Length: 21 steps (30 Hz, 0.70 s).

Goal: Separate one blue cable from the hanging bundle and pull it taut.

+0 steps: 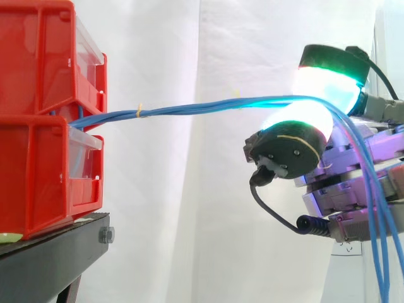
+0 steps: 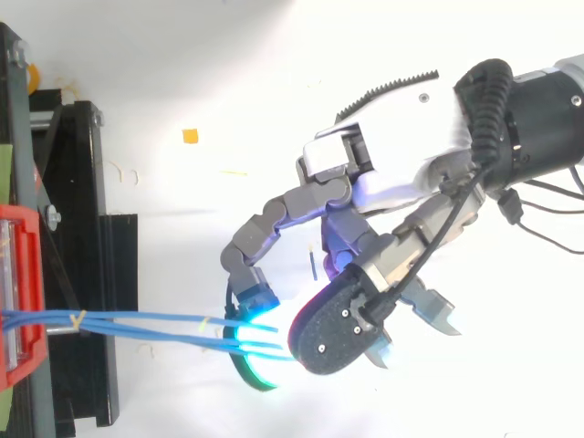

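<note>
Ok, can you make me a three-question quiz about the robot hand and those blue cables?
1. Where do the blue cables come out? A floor. B between the stacked red bins. C ceiling.
2. What colour is the tie round them? A yellow. B black. C pink.
3. What is the hand doing? A lying flat. B holding a bin. C pinching cables in its fingers.
Answers: B, they leave the gap between the bins; A, a yellow band shows; C, cables sit squeezed between its fingers.

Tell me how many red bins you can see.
2, stacked at left: the upper bin sits on the lower bin, which rests on the black stand. More may be hidden.
</note>
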Each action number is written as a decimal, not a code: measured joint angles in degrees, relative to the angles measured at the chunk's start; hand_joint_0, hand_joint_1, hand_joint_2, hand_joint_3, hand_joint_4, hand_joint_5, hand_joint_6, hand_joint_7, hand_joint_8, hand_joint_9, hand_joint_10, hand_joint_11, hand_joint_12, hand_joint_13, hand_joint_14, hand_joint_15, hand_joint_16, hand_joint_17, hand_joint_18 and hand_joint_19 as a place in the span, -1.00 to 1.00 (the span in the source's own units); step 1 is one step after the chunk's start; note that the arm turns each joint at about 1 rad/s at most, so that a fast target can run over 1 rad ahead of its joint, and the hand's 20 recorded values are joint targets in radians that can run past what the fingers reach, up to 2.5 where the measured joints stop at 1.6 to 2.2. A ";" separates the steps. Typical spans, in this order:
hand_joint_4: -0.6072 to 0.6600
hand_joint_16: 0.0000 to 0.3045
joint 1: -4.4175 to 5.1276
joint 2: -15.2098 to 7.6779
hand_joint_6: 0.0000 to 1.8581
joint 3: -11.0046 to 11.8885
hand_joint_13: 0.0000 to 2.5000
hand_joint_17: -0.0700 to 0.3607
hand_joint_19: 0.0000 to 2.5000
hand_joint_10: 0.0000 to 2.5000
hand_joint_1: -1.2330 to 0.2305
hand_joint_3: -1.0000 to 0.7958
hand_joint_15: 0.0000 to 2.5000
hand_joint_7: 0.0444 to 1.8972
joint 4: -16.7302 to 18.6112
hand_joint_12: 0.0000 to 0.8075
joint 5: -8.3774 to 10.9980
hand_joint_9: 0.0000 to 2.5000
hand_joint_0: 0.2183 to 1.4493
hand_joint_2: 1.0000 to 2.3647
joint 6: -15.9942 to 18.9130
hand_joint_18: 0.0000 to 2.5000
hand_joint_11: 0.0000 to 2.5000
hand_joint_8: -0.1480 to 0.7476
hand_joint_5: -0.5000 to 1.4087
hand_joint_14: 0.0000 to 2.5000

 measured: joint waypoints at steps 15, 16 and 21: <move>0.15 -0.59 -0.18 0.00 -0.46 -0.01 0.16 -0.02 -0.60 -0.99 -0.27 -0.11 -0.66 0.36 -0.01 -0.38 -0.13 0.56 -0.21 -0.97 1.14 0.04 -0.82 -0.39 -0.32 -0.99; 0.16 -0.59 -0.20 0.00 -0.46 -0.01 0.17 -0.03 -0.59 -0.99 -0.24 -0.20 -0.66 0.36 -0.01 -0.39 -0.14 0.56 -0.25 -0.98 1.09 0.03 -0.82 -0.41 -0.32 -0.99; 0.17 -0.59 -0.28 -0.01 -0.46 -0.01 0.19 -0.02 -0.59 -0.99 -0.12 -0.44 -0.65 0.37 -0.01 -0.39 -0.15 0.58 -0.43 -1.00 0.60 0.06 -0.81 -0.39 -0.32 -0.99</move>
